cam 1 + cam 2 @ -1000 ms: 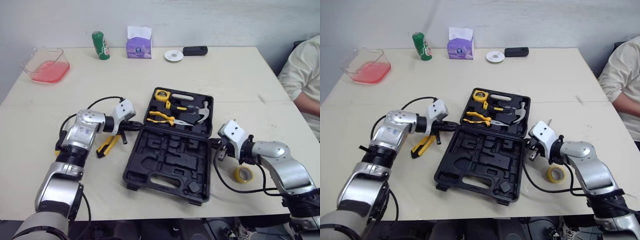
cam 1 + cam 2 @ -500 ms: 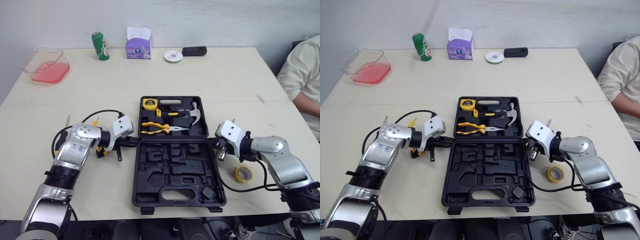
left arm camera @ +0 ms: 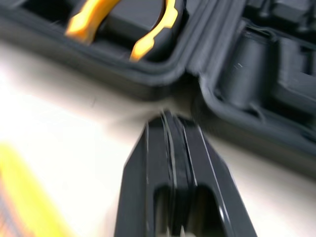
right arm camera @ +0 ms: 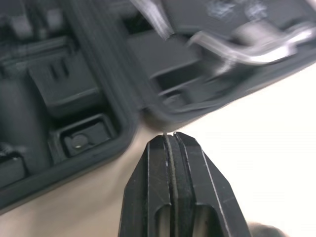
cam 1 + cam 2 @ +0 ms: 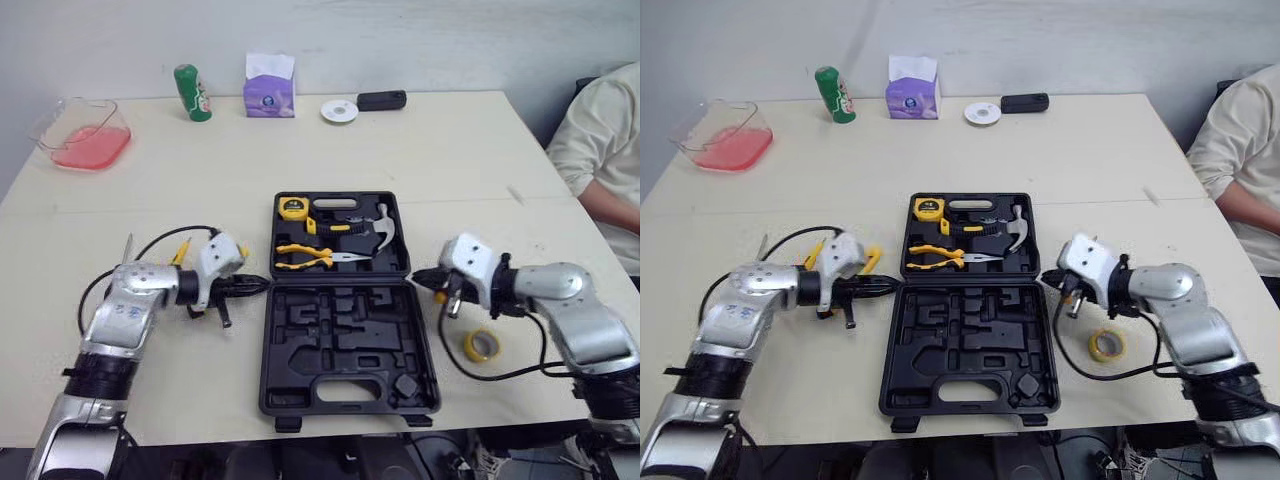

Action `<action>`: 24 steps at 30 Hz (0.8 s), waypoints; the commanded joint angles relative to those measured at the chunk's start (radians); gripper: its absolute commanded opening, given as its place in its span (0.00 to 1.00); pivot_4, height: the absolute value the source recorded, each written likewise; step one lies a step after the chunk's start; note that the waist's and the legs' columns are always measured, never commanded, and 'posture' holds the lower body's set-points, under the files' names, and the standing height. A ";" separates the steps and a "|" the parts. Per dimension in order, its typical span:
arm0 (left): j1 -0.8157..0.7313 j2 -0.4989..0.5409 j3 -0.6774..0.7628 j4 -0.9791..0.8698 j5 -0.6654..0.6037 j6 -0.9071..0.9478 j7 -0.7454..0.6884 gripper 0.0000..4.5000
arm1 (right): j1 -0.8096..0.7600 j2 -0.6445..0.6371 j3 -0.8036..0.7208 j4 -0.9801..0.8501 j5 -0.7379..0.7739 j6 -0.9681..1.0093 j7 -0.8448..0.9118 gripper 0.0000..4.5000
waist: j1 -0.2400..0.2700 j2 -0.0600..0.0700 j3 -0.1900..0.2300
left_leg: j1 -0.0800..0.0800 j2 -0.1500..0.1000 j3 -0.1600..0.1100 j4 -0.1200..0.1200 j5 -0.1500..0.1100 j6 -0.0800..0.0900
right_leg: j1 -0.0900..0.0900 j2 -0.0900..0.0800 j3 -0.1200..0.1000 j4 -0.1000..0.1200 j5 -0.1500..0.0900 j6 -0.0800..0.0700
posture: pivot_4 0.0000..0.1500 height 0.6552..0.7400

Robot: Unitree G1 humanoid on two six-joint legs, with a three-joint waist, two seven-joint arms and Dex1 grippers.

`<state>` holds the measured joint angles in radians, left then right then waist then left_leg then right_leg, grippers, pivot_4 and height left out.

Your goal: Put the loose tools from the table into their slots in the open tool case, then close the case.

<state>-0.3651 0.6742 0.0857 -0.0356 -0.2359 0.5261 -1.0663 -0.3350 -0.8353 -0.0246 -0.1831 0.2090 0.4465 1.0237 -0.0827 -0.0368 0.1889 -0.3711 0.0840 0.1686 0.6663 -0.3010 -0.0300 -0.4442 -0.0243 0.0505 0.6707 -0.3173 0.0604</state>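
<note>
tool case (image 5: pixel 345 330) lies open on the bench (image 5: pixel 450 170), near the middle of the front edge, with both halves flat. the half toward the back edge holds a yellow tape measure (image 5: pixel 293 209), yellow-handled pliers (image 5: pixel 310 259) and a hammer (image 5: pixel 378 225), each in its own slot. the half toward the front edge is bare black moulding, with the carrying handle at its front side.

the left tool (image 5: pixel 262 284) is at the left side of the case, and its tip is just beside the hinge line between the two halves. its two fingers are pressed together and have hold of nothing. the right tool (image 5: pixel 418 277) is at the right side of the case, at the same hinge line. its fingers are also fully together and empty, and the tip is very close to the case wall; i cannot tell if it touches.

a yellow-handled tool (image 5: pixel 872 258) lies on the bench behind the left arm, mostly hidden by it. a yellow tape roll (image 5: pixel 482 345) lies flat near the front right of the case, under the right arm.

along the back edge stand a pink container (image 5: pixel 85 140) at the left corner, then a green can (image 5: pixel 186 92), a purple tissue pack (image 5: pixel 269 88), a white disc (image 5: pixel 339 110) and a black device (image 5: pixel 381 100). a person's sleeve (image 5: pixel 600 130) shows at the right edge of the bench.
</note>
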 commanded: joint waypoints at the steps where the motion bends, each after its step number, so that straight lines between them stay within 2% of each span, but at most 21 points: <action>1: 0.133 0.081 0.257 -0.148 -0.169 0.140 -0.008 0.00 | 0.101 -0.094 -0.198 -0.066 0.105 0.047 0.066 0.01 | 0.000 0.000 0.000 | 0.000 0.000 -0.001 0.000 0.000 0.000 | 0.001 0.000 0.000 -0.001 0.000 0.000 | 1.00 0.82; 5: 0.301 0.135 0.493 -0.229 -0.316 0.271 -0.018 0.00 | 0.196 -0.152 -0.365 -0.055 0.203 0.125 0.102 0.01 | 0.000 -0.001 0.000 | 0.000 0.000 -0.002 -0.001 0.000 0.001 | 0.002 -0.002 -0.001 -0.003 0.000 0.000 | 1.00 0.82; 6: 0.352 0.145 0.578 -0.232 -0.352 0.303 -0.028 0.07 | 0.224 -0.167 -0.415 -0.036 0.216 0.136 0.117 0.07 | -0.001 -0.001 0.000 | 0.002 0.000 -0.003 0.000 0.000 0.001 | 0.004 -0.002 -0.001 -0.003 0.000 0.001 | 1.00 0.82; 8: 0.443 0.170 0.745 -0.154 -0.366 0.315 -0.035 0.22 | 0.277 -0.196 -0.508 0.028 0.227 0.143 0.143 0.22 | -0.002 -0.001 0.000 | 0.002 0.000 -0.004 -0.001 0.000 0.002 | 0.005 -0.002 -0.002 -0.005 0.000 0.001 | 1.00 0.82; 10: 0.508 0.192 0.840 -0.054 -0.345 0.275 -0.023 0.42 | 0.314 -0.217 -0.557 0.088 0.222 0.126 0.154 0.45 | -0.001 -0.001 0.000 | 0.002 -0.002 -0.005 -0.002 -0.001 0.002 | 0.006 -0.002 -0.004 -0.008 0.000 0.000 | 1.00 0.82; 12: 0.554 0.205 0.894 0.004 -0.342 0.253 -0.016 0.61 | 0.337 -0.237 -0.579 0.154 0.195 0.084 0.155 0.66 | -0.002 -0.001 0.000 | 0.002 -0.002 -0.005 -0.002 -0.001 0.003 | 0.006 -0.002 -0.005 -0.009 0.000 -0.001 | 1.00 0.82; 14: 0.596 0.218 0.919 0.053 -0.320 0.205 -0.016 0.83 | 0.352 -0.254 -0.591 0.208 0.175 0.046 0.157 0.91 | -0.003 -0.001 0.000 | 0.003 -0.002 -0.006 -0.002 -0.006 0.009 | 0.007 -0.003 -0.006 -0.011 -0.001 -0.001 | 1.00 0.82; 15: 0.619 0.233 0.928 0.100 -0.293 0.163 -0.015 0.92 | 0.354 -0.263 -0.597 0.237 0.173 0.036 0.161 0.99 | -0.003 -0.001 0.000 | 0.003 -0.001 -0.005 -0.002 -0.006 0.009 | 0.007 -0.003 -0.006 -0.011 -0.001 -0.001 | 1.00 0.82; 16: 0.638 0.252 0.940 0.157 -0.263 0.115 -0.006 0.99 | 0.352 -0.274 -0.602 0.271 0.169 0.024 0.163 1.00 | -0.003 -0.001 0.000 | 0.003 -0.001 -0.006 -0.002 -0.006 0.010 | 0.007 -0.004 -0.006 -0.011 -0.001 -0.001 | 1.00 0.82; 21: 0.656 0.311 0.932 0.345 -0.164 -0.055 0.079 0.99 | 0.320 -0.316 -0.590 0.403 0.142 -0.042 0.150 1.00 | -0.003 -0.001 0.000 | 0.002 0.000 -0.005 -0.003 -0.008 0.010 | 0.006 -0.005 -0.006 -0.012 -0.002 -0.004 | 1.00 0.82; 23: 0.658 0.314 0.914 0.355 -0.159 -0.084 0.079 0.99 | 0.313 -0.319 -0.577 0.417 0.137 -0.057 0.148 1.00 | -0.004 -0.001 0.000 | 0.002 0.000 -0.005 -0.004 -0.008 0.010 | 0.006 -0.006 -0.006 -0.013 -0.009 -0.017 | 1.00 0.82; 24: 0.645 0.309 0.906 0.353 -0.172 -0.072 0.085 0.99 | 0.311 -0.316 -0.571 0.414 0.138 -0.059 0.147 1.00 | -0.004 -0.001 0.000 | 0.002 0.000 -0.005 -0.004 -0.008 0.011 | 0.006 -0.006 -0.006 -0.013 -0.009 -0.017 | 1.00 0.82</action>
<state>0.2859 0.9703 0.9916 0.3194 -0.4055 0.4701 -0.9920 -0.0167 -1.1318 -0.5888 0.2347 0.3516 0.4084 1.1730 -0.0865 -0.0379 0.1888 -0.3690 0.0843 0.1639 0.6620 -0.3092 -0.0194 -0.4379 -0.0307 0.0446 0.6581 -0.3265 0.0435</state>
